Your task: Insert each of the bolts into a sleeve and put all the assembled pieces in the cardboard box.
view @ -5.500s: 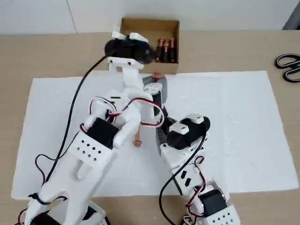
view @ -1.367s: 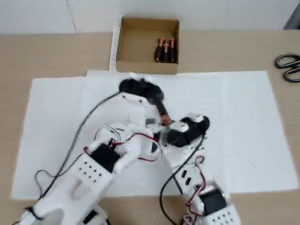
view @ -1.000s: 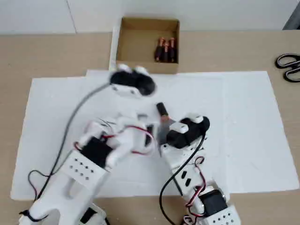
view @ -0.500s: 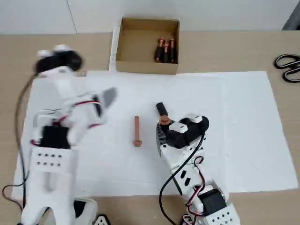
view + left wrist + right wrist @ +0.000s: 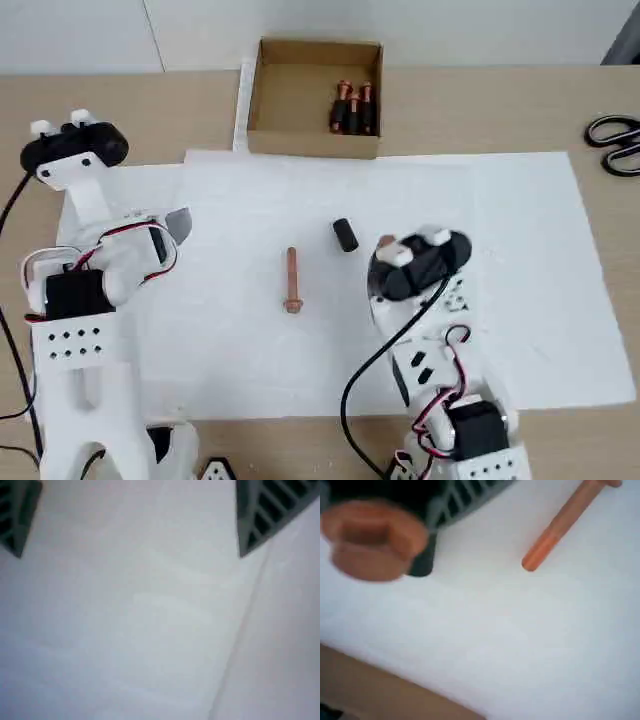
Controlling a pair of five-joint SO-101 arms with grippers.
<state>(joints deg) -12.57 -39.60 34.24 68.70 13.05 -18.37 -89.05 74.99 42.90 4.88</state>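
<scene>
Copper bolt, pinched in the right gripper, sits just right of the black sleeve lying on the white sheet, while the left gripper rests spread far left; approached off-axis, the bolt could knock the sleeve rolling.

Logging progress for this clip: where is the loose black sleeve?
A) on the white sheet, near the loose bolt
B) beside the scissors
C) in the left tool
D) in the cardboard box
A: the black sleeve lies free on the white sheet, a little apart from the loose bolt, outside the cardboard box.
</scene>
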